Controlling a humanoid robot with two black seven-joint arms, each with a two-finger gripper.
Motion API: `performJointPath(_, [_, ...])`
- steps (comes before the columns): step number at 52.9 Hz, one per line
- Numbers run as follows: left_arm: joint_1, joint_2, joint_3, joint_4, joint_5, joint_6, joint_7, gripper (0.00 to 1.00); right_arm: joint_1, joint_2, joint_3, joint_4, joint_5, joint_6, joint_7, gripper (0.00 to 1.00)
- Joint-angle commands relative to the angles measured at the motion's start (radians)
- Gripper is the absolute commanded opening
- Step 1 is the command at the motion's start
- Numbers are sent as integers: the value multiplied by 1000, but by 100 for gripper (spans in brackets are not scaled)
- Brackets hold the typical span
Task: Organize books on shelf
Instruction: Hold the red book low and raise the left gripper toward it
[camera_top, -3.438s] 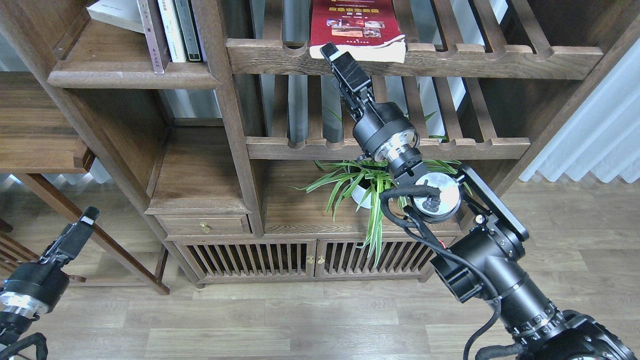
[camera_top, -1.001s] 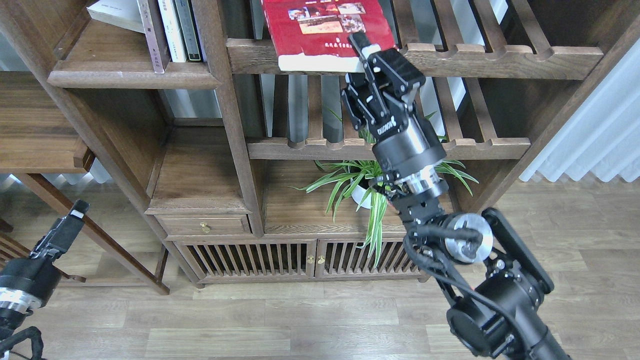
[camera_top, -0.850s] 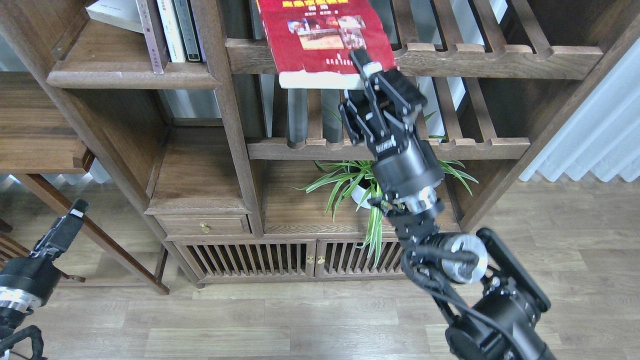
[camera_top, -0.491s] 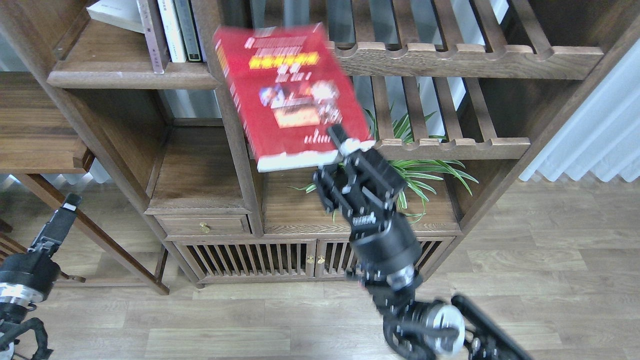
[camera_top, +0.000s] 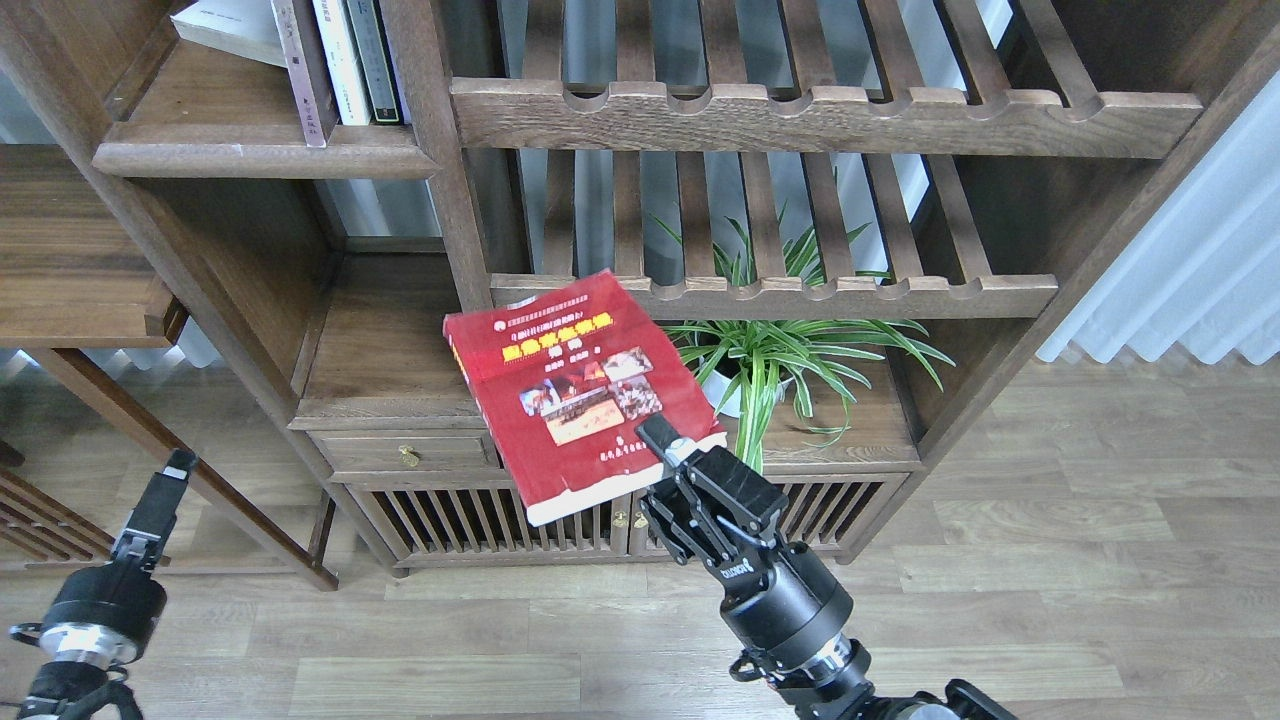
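Gripping the lower right corner of the red paperback book with small photos on its cover (camera_top: 580, 390), the right gripper (camera_top: 668, 450) has one finger lying on top of the cover near the bottom edge, its jaws closed onto the corner. That book hangs in the air, cover up and tilted, in front of the large dark walnut bookcase (camera_top: 440, 180); its upper edge overlaps the notched front rail of the lower slatted rack (camera_top: 860, 296), and its lower edge overlaps the slatted cabinet doors (camera_top: 480, 520) at the bottom. Behind the book's right side stands a green spider plant in a white pot (camera_top: 780, 350). The upper slatted rack (camera_top: 820, 115) lies above, holding no book in view. At upper left, the solid flat dark-brown wooden shelf with a rounded front lip (camera_top: 260, 155) carries several upright books (camera_top: 340, 60) near its right end. The left gripper (camera_top: 165, 490) points upward at the lower left, well apart from the bookcase; it is dark and slim, and I cannot tell whether its fingers are spread or together.
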Motion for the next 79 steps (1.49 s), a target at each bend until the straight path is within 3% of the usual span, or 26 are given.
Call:
performJointPath(1, [-52, -8, 71, -30, -95, 0, -7, 100, -1, 23, -2, -70, 5, 0, -30, 8])
performJointPath(6, [-66, -8, 98, -79, -136, 0, -8, 100, 1, 35, -8, -98, 5, 0, -45, 8])
performJointPath(7, [-80, -9, 126, -107, -156, 0, -10, 100, 8, 38, -17, -122, 6, 0, -71, 8])
performJointPath(12, [-126, -23, 152, -108, -175, 0, -13, 100, 22, 61, -17, -156, 6, 0, -107, 9])
performJointPath(29, [-156, -46, 258, -213, -181, 0, -16, 100, 24, 123, -19, -192, 5, 0, -145, 9])
performJointPath(45, [-144, -10, 281, -311, -187, 0, -107, 99, 31, 132, -13, -213, 6, 0, -147, 9])
performJointPath(52, [-153, 93, 298, -299, -202, 0, -116, 98, 54, 130, -2, -222, 9, 0, -147, 9])
performJointPath(61, [-146, 202, 166, -201, -183, 0, -100, 100, 71, 127, 27, -222, 32, 0, -147, 9])
performJointPath(64, [-118, 273, 145, -165, -166, 0, -71, 100, 71, 132, 30, -222, 32, 0, -147, 9])
performJointPath(79, [-94, 167, 184, -53, -156, 0, -62, 100, 64, 136, 33, -221, 32, 0, -150, 8])
